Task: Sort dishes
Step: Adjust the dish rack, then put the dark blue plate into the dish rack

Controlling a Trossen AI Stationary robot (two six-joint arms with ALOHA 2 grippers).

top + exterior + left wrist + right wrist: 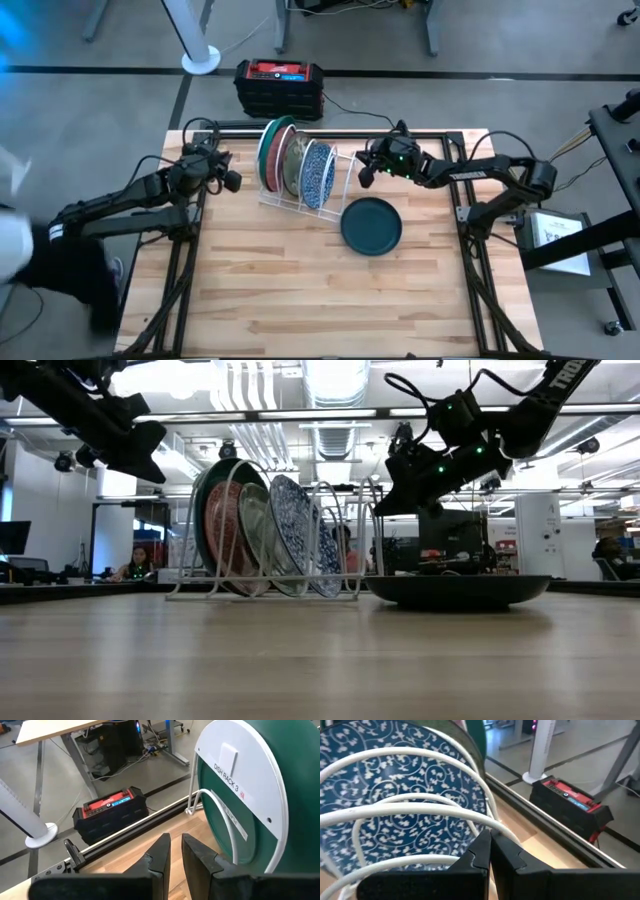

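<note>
A white wire rack point(300, 180) stands on the table's far middle. In it, on edge, stand a dark green plate point(266, 150), a red-pink plate point(277, 155), a greyish plate point(296, 165) and a blue patterned plate point(318, 175). Another dark green plate point(372, 225) lies flat on the table to the right of the rack. My left gripper point(230, 181) hovers left of the rack, its fingers a narrow gap apart and empty; the green plate's back shows in the left wrist view point(250, 795). My right gripper point(364, 172) is shut and hovers at the rack's right end, before the blue plate point(400, 810). My right gripper's shut fingertips point(482, 845) stand right by the rack's end wire point(445, 812), coming from the table's right side. I cannot tell whether they touch it.
A black and red box point(279, 85) sits on the floor beyond the table's far edge, beside a white fan stand point(200, 60). Black frame rails run along the table's left, right and far edges. Bare wood lies in the near half of the table.
</note>
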